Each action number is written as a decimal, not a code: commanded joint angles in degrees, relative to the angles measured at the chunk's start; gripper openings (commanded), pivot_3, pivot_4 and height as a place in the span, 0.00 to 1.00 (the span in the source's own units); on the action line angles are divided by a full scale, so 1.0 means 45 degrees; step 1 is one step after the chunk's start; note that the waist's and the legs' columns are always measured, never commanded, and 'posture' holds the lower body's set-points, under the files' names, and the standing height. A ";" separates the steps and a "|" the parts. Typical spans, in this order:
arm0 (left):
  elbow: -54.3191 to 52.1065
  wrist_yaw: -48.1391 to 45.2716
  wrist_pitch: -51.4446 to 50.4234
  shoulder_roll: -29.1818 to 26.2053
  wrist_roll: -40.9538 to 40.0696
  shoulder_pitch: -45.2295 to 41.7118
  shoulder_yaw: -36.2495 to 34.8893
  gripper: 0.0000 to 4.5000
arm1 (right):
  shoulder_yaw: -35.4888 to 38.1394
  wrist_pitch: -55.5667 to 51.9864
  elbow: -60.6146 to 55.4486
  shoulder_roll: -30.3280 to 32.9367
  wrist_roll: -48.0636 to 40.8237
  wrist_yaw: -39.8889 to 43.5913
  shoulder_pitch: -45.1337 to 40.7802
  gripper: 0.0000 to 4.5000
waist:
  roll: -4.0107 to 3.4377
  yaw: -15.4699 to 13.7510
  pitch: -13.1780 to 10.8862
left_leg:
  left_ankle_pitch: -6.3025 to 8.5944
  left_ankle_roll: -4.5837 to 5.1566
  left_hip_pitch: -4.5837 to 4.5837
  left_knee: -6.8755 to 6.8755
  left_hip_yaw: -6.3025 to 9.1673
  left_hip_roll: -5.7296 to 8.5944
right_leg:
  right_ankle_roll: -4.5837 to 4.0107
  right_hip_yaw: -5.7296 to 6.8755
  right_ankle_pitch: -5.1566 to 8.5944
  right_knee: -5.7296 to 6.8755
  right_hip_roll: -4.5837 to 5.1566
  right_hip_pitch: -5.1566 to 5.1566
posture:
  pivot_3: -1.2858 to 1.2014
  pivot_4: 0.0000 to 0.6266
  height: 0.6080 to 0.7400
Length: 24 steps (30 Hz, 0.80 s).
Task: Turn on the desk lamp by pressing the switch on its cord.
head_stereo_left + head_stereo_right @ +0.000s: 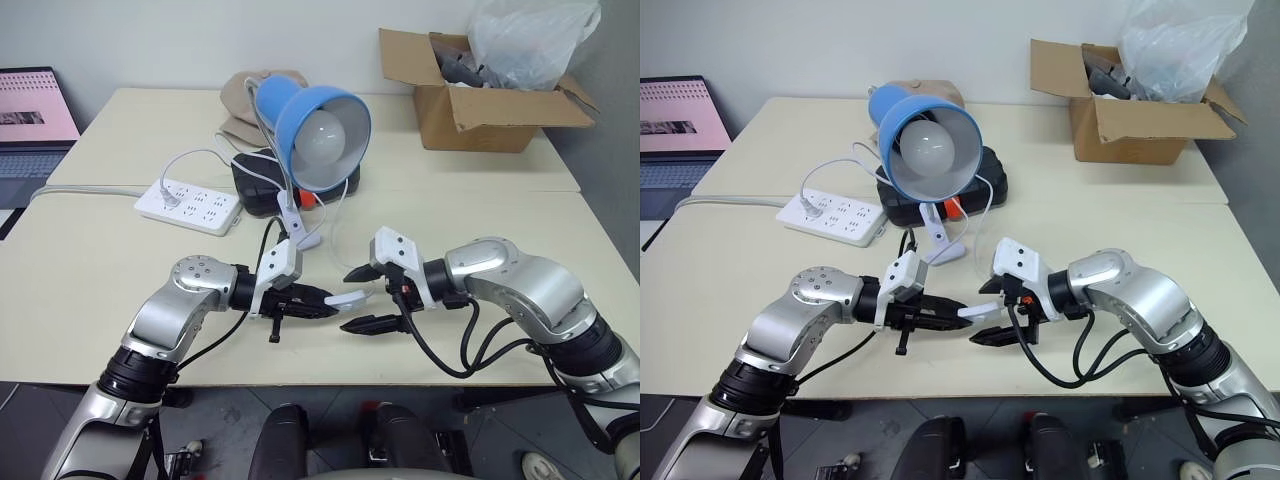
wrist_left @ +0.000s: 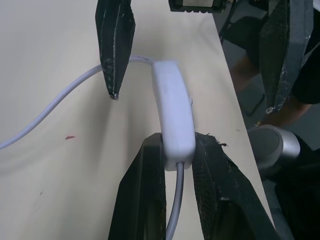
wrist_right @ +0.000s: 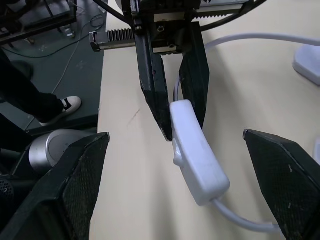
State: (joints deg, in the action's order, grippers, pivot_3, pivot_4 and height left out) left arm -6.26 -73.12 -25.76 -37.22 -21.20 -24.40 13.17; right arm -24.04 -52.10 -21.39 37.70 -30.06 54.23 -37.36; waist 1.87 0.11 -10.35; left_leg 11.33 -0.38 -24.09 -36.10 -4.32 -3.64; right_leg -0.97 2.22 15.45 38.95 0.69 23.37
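The desk lamp (image 1: 322,118) stands mid-table, its blue shade and white bulb facing me. Its thin white cord (image 2: 55,107) loops forward to the white switch (image 1: 347,297), which hangs just above the table near the front edge. My left gripper (image 1: 325,301) is shut on one end of the switch (image 2: 174,112), and the cord leaves between its fingers. My right gripper (image 1: 355,299) faces it, open wide. One of its fingers (image 3: 75,185) stands on each side of the switch's free end (image 3: 197,152) without touching it.
A white power strip (image 1: 190,205) lies left of the lamp and a black object (image 1: 255,175) sits behind it. An open cardboard box (image 1: 480,95) with a plastic bag stands at the back right. A laptop (image 1: 35,120) is at the far left. The table's front edge is just below the grippers.
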 commanded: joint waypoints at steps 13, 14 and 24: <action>-0.0105 0.0391 0.0572 0.0445 0.0231 -0.0459 -0.0057 0.09 | -0.0441 0.0952 0.0325 0.0029 0.1465 0.0576 -0.0057 0.39 | 0.0000 0.0002 0.0000 | 0.0000 0.0000 -0.0002 0.0001 -0.0010 0.0000 | 0.0000 -0.0006 0.0000 -0.0001 0.0000 0.0007 | 0.52 0.24 1.00; -0.0097 0.0397 0.0575 0.0451 0.0226 -0.0468 -0.0058 0.09 | -0.0451 0.1032 0.0372 0.0025 0.1549 0.0632 -0.0069 0.34 | 0.0000 0.0002 0.0000 | 0.0000 0.0000 -0.0002 0.0000 -0.0011 0.0000 | 0.0000 -0.0006 0.0000 0.0000 0.0000 0.0007 | 0.52 0.24 1.00; 0.0120 0.0372 0.0942 0.0468 0.0494 -0.0525 -0.0050 0.09 | -0.0288 0.1448 0.0683 -0.0065 0.1906 0.1344 -0.0149 0.16 | 0.0000 0.0002 0.0000 | 0.0000 0.0000 -0.0002 0.0000 -0.0014 -0.0001 | 0.0000 -0.0006 0.0000 0.0000 0.0000 0.0007 | 0.52 0.24 1.00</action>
State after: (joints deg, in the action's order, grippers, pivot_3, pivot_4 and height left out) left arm -5.00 -73.02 -22.22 -35.68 -18.65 -25.56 14.28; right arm -26.06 -46.29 -17.76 37.95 -21.44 60.02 -37.36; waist 1.87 0.12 -10.35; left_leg 11.32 -0.37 -24.10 -36.09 -4.38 -3.64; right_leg -0.96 2.19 15.45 38.95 0.69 23.40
